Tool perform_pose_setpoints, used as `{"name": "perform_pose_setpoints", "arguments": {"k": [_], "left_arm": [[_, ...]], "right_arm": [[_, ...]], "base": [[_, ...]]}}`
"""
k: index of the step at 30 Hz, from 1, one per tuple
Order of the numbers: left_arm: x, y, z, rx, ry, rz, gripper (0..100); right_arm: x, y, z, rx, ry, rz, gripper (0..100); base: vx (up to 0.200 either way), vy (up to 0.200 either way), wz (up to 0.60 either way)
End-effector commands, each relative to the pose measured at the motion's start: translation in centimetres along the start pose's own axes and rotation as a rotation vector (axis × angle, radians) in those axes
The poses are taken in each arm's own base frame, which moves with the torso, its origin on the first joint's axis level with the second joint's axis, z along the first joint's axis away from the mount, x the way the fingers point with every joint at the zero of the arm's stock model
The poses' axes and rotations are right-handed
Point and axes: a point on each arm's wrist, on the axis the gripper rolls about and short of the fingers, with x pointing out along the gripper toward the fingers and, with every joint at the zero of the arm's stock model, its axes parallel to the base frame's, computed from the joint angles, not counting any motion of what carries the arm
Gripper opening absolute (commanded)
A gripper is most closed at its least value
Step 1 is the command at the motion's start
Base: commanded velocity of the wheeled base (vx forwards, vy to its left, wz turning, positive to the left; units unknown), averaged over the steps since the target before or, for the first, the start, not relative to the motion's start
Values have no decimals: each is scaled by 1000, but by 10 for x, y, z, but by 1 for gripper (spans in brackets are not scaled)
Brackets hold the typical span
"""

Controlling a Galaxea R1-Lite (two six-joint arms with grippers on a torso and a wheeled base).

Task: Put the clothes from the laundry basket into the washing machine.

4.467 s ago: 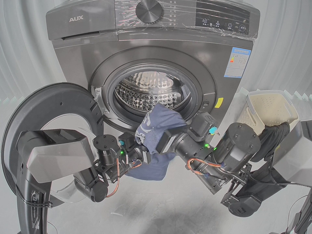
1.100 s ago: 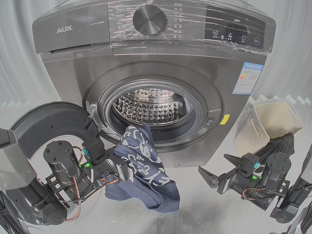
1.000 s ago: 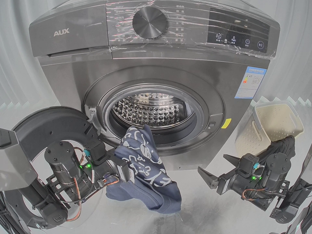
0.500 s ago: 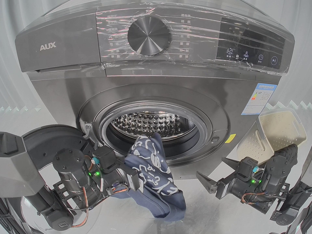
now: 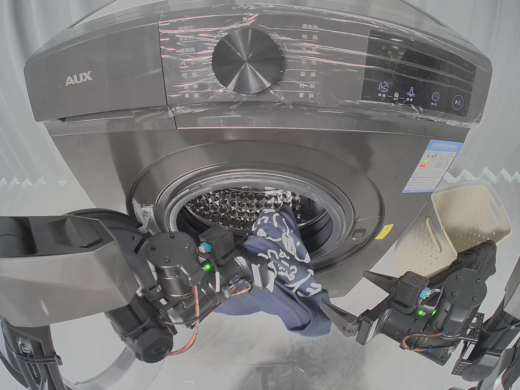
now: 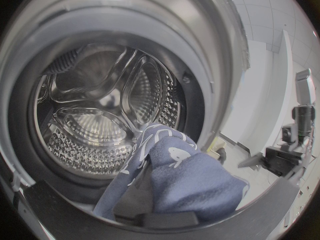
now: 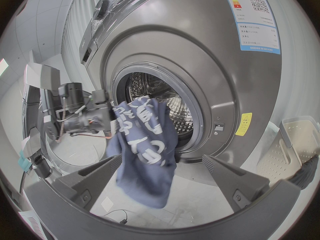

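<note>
Head view has the left gripper (image 5: 260, 273) up at the mouth of the washing machine (image 5: 260, 153), fingers clamped on a bunched fold of the navy garment (image 5: 290, 261) with its white print. The top of the cloth sits at the door rim, just in front of the drum (image 5: 238, 209). The rest hangs outside, tail dangling toward the floor.

Right gripper (image 5: 352, 296) sits low on the right, fingers spread wide and holding nothing. One tip is near the hanging hem, though whether it touches is hard to tell. Behind it the laundry basket (image 5: 471, 212) leans beside the machine, with a dark garment (image 5: 479, 253) draped over its rim.

Handling call: this looks like soft, light, floppy fabric with no stiffness. Wherever it's pinched, the rest droops, and it could snag on the door seal or slide back out. A hold on a gathered bunch near the middle would probably beat a hem, since it keeps the tail shorter. That hanging part likely needs carrying well inside before the fingers let go.
</note>
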Motion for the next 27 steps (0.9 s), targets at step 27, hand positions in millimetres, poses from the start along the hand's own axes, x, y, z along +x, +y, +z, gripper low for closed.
{"name": "perform_pose_setpoints", "arguments": {"k": [27], "left_arm": [[172,114,-31,21,-176,280,0]], "right_arm": [[0,6,-1,-5,3,27,100]], "base": [[0,0,0]]}}
